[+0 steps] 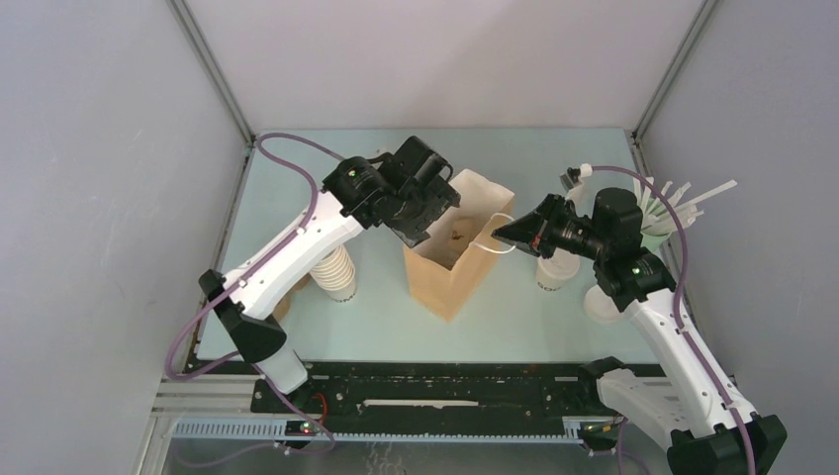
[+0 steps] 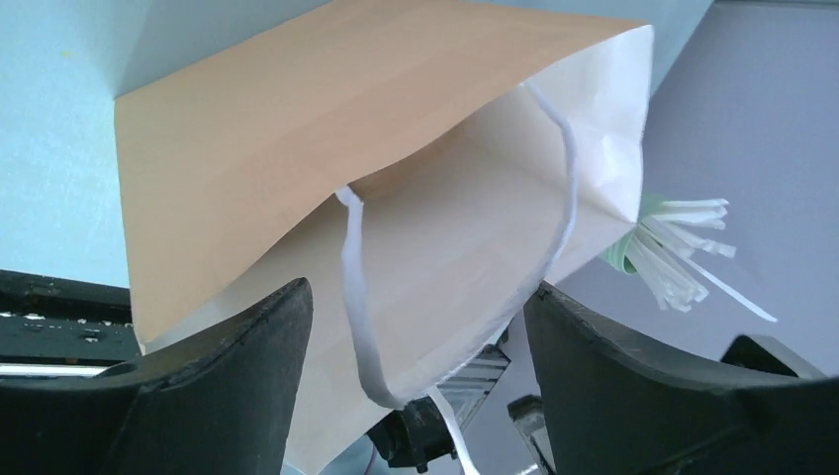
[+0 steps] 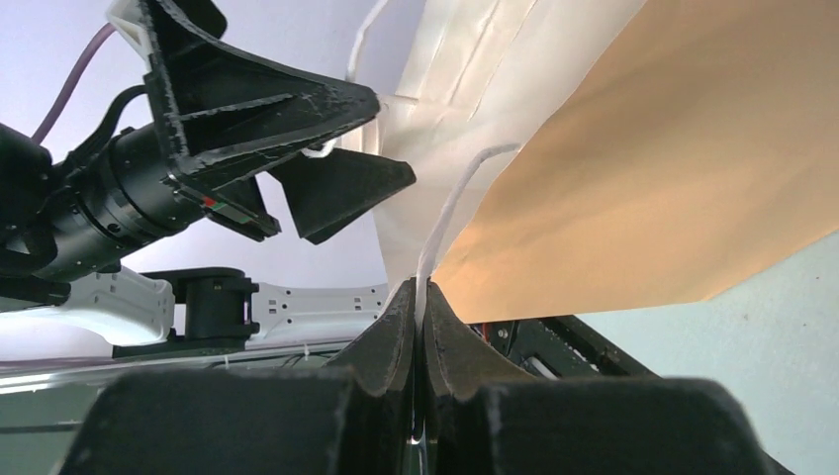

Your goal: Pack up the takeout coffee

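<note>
I am working on grasping the paper bag's handles. The left gripper (image 1: pixel 427 220) is hanging at the bag's 10 o'clock rim with its jaws spread wide and the bag's other white handle between them. The right gripper (image 1: pixel 500 235) is reaching in from 3 o'clock and pinching the bag's white handle (image 3: pixel 450 213), jaws closed on it.

I cannot confirm where the takeout coffee is. I am judging it to be down inside the bag, whose interior is lit but shows no clear cup. A cream cup (image 1: pixel 556 272), half hidden under the right gripper at 4 o'clock, could also be it.

To do this well, I am planning to close the left gripper on the loose handle loop (image 2: pixel 354 287). I am also aiming to hold the right pinch level, since pulling toward 3 o'clock would be tipping the bag.
</note>
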`<state>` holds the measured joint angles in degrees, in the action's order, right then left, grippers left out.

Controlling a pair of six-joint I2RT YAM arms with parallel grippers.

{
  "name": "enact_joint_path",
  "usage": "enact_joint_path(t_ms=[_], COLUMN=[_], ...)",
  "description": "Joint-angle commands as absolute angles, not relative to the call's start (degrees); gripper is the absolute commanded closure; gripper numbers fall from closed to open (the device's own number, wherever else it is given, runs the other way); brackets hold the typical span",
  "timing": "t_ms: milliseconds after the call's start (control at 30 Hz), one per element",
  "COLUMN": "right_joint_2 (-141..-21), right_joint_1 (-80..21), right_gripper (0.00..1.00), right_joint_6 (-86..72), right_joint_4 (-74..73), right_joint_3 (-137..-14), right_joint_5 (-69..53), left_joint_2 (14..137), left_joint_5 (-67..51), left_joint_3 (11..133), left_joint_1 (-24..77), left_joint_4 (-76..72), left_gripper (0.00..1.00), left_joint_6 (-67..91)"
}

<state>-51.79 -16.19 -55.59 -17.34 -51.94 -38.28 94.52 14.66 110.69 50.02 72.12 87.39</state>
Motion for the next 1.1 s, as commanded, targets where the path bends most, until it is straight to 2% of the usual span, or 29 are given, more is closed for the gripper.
enact_joint_path(t_ms=[0,200,300,433,600,700,833,900,967,1033,1067], right_joint_2=[-51.1,-52.2,-53.7,-54.9,-55.5,-55.6,-54.9,-54.6,-54.9,-55.4,-55.4], right_joint_1=[-15.8,-15.6,-15.2,-15.2,-15.5,-15.6,-15.9,-16.5,-17.4,-18.5,-19.4], right_gripper=[0.89,0.89,0.87,0.85,0.78,0.69,0.43,0.34,0.32,0.32,0.32], right_joint_6=[-54.4,-47.6,-42.4,-40.4,-41.7,-41.9,-43.1,-44.0,-44.8,-45.9,-46.3], right_joint_4=[-15.5,-21.0,-27.0,-30.1,-30.8,-32.6,-35.9,-36.1,-35.6,-35.2,-35.0], right_joint_3=[-53.9,-56.8,-60.3,-63.7,-66.1,-67.2,-68.5,-68.5,-68.5,-68.5,-68.5], right_joint_5=[-39.8,-40.8,-40.9,-41.3,-41.8,-40.8,-37.3,-35.9,-35.0,-34.3,-33.4], left_joint_2=[89.2,82.8,79.1,78.1,83.0,87.0,91.2,92.0,93.9,96.5,97.6], left_joint_5=[15.7,8.5,5.5,10.4,19.2,21.5,18.9,16.7,18.1,20.3,21.2], left_joint_3=[112.8,109.5,106.9,106.1,109.3,112.2,115.8,115.8,117.6,121.5,123.2], left_joint_1=[49.7,49.0,49.1,50.1,52.8,53.7,53.8,53.8,53.8,53.7,53.7], left_joint_4=[67.5,58.3,54.4,56.0,59.8,62.0,62.7,60.7,61.0,64.1,66.0], left_gripper=[0.16,0.14,0.17,0.15,0.02,0.00,0.00,0.00,0.05,0.17,0.28], left_joint_6=[79.4,59.2,49.0,33.2,19.7,15.6,12.9,12.1,12.6,14.3,15.1])
